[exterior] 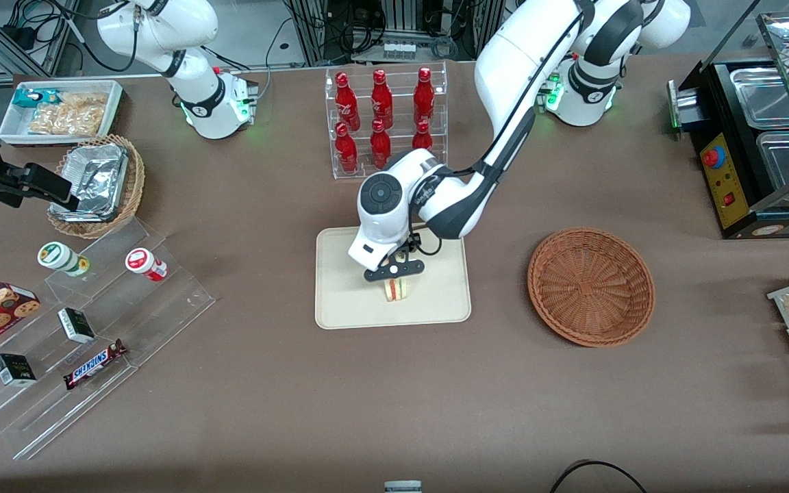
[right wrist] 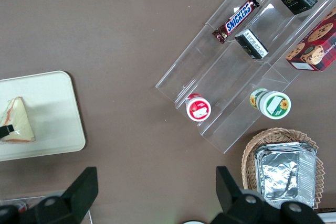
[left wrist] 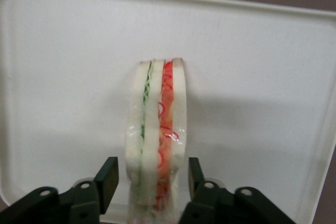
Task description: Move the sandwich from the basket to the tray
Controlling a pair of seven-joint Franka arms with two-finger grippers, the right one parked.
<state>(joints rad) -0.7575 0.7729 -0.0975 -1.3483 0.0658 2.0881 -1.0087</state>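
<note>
The sandwich (exterior: 395, 289) stands on its edge on the cream tray (exterior: 340, 301), bread slices upright with red and green filling showing. My left gripper (exterior: 394, 270) hangs right above it and is open. In the left wrist view the sandwich (left wrist: 157, 119) rises between the black fingers (left wrist: 108, 179) of the gripper (left wrist: 153, 170), with a small gap on each side, and pale tray (left wrist: 262, 77) all round it. The reddish-brown basket (exterior: 591, 285) sits empty beside the tray, toward the working arm's end. The right wrist view also catches the sandwich (right wrist: 18, 120) on the tray (right wrist: 52, 108).
A clear rack of red bottles (exterior: 384, 116) stands farther from the front camera than the tray. Toward the parked arm's end are a tan basket with a foil container (exterior: 96, 185), a white snack bin (exterior: 59, 109) and an acrylic stepped display (exterior: 93, 322). A food warmer (exterior: 764, 137) stands at the working arm's end.
</note>
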